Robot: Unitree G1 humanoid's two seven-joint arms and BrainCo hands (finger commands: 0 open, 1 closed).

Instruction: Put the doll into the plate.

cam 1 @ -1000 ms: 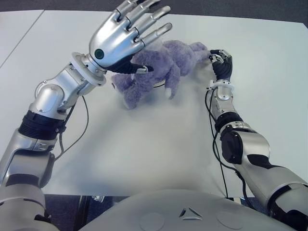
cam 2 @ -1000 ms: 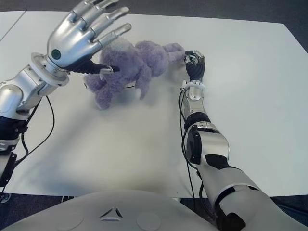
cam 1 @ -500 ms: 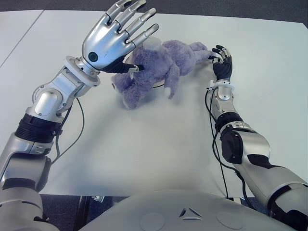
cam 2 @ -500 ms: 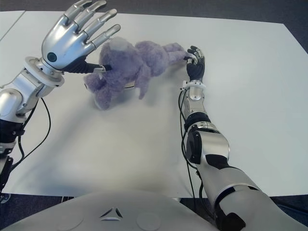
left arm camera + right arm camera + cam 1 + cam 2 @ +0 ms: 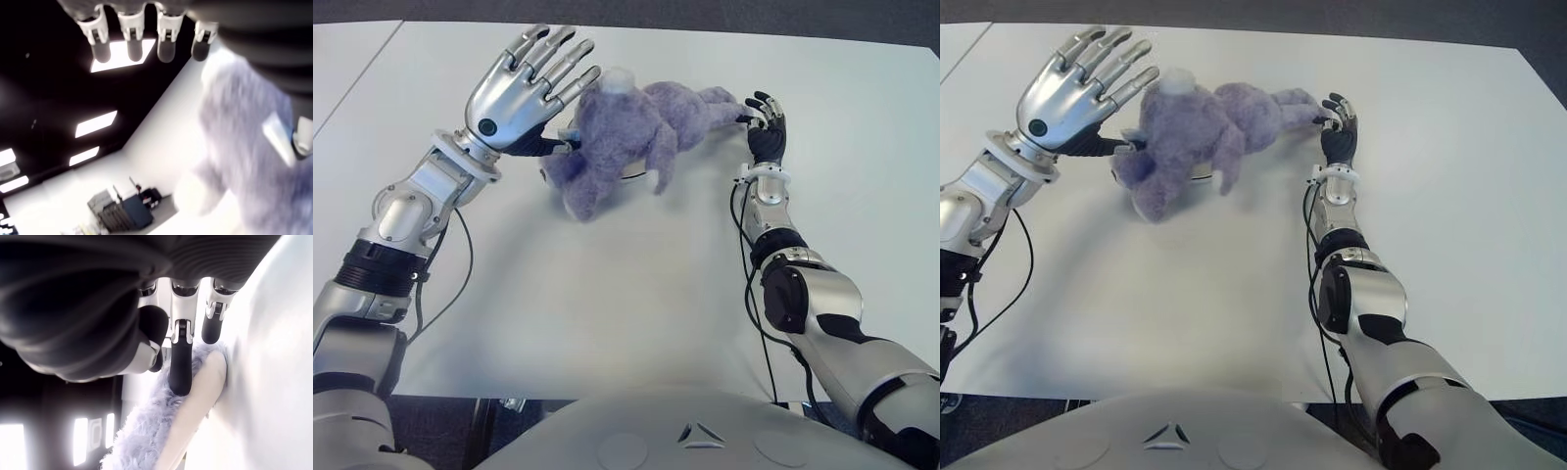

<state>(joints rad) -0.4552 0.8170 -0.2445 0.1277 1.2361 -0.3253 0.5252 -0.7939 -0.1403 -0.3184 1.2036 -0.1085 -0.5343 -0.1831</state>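
A purple plush doll is seen lying on its side on the far middle part of the white tabletop, legs toward the near left and long ears stretched out to the right. A thin pale rim showing just under its body may belong to the plate, but so little is exposed that this cannot be told for sure; if so, the doll is already draped over it. The left robot hand is held just to the left of the doll with its palm turned down and all fingers spread wide, holding nothing, apparently posed either to release or to steady the doll. The right robot hand is placed at the doll's right end, its fingers extended and loosely open, one fingertip lying against the pale-lined ear rather than clasping it. Judged from this, the doll is carried by the tabletop, not by either hand.
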